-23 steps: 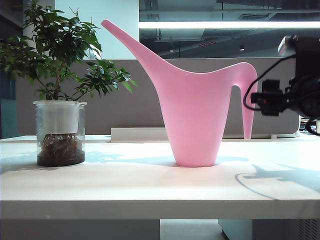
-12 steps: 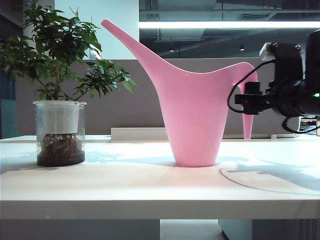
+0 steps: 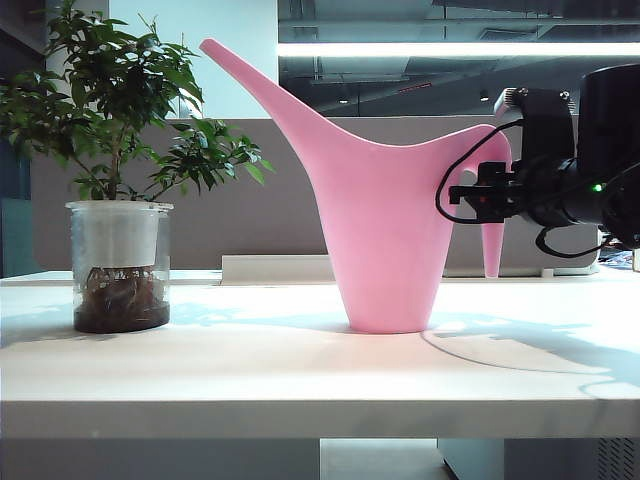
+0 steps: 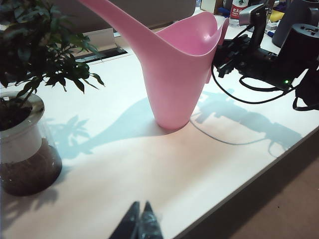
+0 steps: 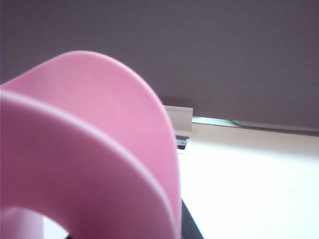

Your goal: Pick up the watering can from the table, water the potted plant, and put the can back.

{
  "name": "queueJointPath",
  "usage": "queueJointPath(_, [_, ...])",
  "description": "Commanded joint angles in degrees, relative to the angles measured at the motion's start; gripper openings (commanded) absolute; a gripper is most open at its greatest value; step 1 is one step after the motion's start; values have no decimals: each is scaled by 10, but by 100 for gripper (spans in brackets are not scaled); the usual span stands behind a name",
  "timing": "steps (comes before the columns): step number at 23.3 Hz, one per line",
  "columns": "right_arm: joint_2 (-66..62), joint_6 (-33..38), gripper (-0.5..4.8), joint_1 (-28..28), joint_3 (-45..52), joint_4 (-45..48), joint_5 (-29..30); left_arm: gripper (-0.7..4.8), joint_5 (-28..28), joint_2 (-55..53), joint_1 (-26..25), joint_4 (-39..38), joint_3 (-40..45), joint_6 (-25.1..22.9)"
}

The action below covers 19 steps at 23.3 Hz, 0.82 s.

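The watering can (image 3: 385,235) stands upright on the white worktop (image 3: 300,370), near its middle, with its long spout rising toward the potted plant (image 3: 120,170), which sits well apart at the far left. The can's long axis thus runs across the worktop, spout toward the plant and arched handle (image 3: 490,170) toward the right arm. The right gripper (image 3: 466,196) is level with the handle's downward leg, its tips at or around it; whether the jaws have closed on the handle cannot be told, and the right wrist view shows only pink plastic filling the near field. The left gripper (image 4: 140,223) hovers over the front of the worktop with its tips together, holding nothing, well apart from the can. The right arm is plainly the nearer, so the grasp falls to it.
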State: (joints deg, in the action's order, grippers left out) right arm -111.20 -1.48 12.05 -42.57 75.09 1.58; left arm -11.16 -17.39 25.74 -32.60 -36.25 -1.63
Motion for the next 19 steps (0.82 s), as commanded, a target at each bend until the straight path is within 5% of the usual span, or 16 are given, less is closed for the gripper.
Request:
queueJointPath(1, [3, -37, -5, 1, -13, -3, 0, 3, -2, 0, -1, 5, -1, 1])
queueJointPath(5, [29, -110, -6, 1, -23, -7, -10, 3, -3, 0, -1, 4, -1, 1])
queueJointPath(19, [147, -259, -6, 12, -170, -231, -29, 3, -2, 0, -1, 4, -1, 1])
